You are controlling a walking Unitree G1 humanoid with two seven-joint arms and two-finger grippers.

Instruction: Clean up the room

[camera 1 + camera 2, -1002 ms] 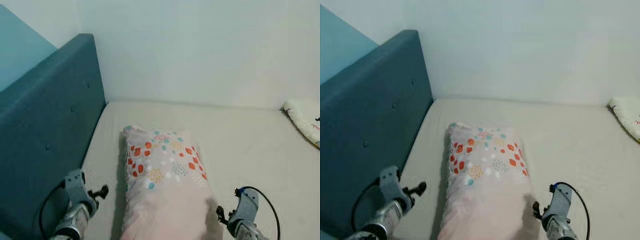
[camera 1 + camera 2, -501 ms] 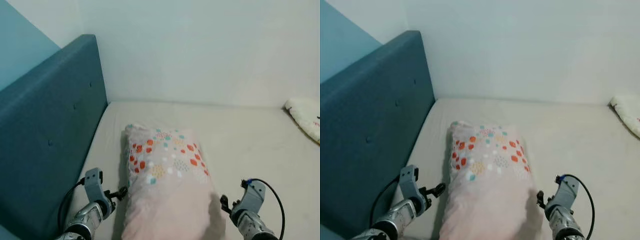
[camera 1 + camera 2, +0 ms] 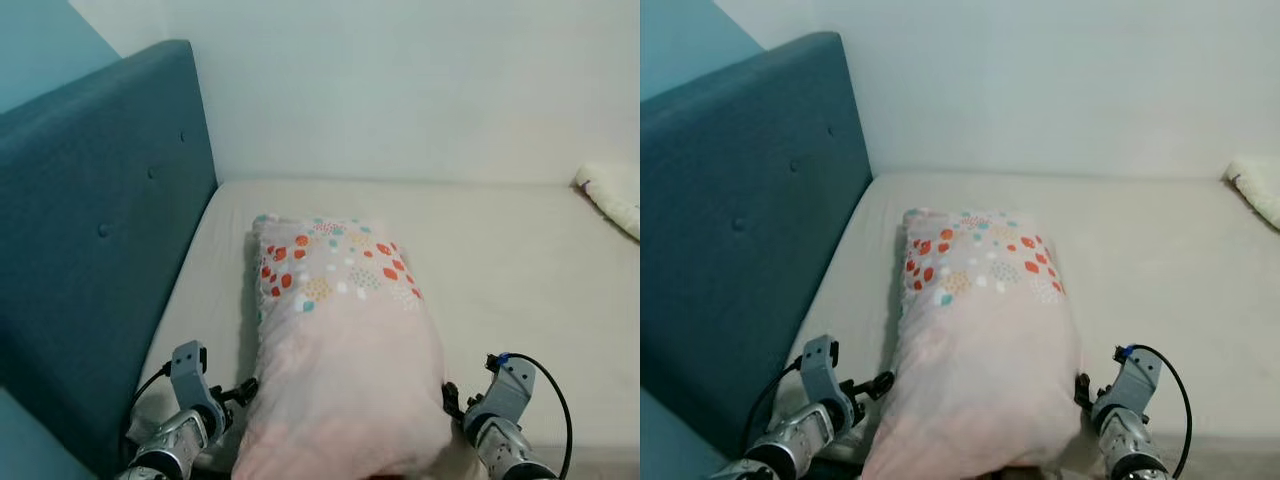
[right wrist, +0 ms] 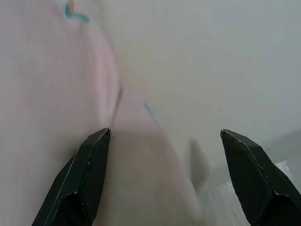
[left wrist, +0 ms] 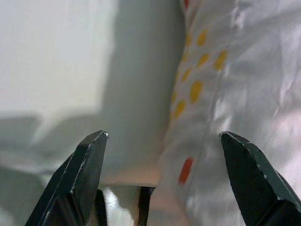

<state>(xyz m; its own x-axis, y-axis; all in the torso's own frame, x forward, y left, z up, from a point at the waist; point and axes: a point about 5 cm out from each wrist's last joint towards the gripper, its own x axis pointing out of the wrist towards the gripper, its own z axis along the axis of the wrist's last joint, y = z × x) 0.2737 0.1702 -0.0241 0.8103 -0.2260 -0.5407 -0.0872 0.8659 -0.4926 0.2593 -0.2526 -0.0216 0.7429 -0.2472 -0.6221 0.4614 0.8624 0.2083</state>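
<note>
So, pillow (image 3: 335, 340) sits lower centre of the head views, lying lengthwise on the bed (image 3: 520, 260), pale pink with a patch of orange, teal and yellow dots at its far end. Near end of the pillow reaches the bottom edge of the frame, about at the bed's front edge.

Left hand (image 3: 240, 392) lower left, right up against the pillow's left side; in the left wrist view (image 5: 160, 176) its fingers (image 5: 84, 176) are spread wide, the dotted pillow fabric between them on one side and bare sheet on the other. Can't tell if a fingertip actually touches the fabric.

Right hand (image 3: 1078, 388) lower right, tight against the pillow's right side, black cable looping off the wrist. In the right wrist view (image 4: 164, 174) the fingers (image 4: 91, 169) are wide apart too, pink fabric on one side and bed sheet on the other, view blurry.

Teal padded headboard (image 3: 90, 230) fills the left of the frame, buttons on it. White wall (image 3: 400, 80) across the top. White fluffy fabric item (image 3: 612, 192) at the right edge on the bed, well apart from the pillow; can't tell what it is.
</note>
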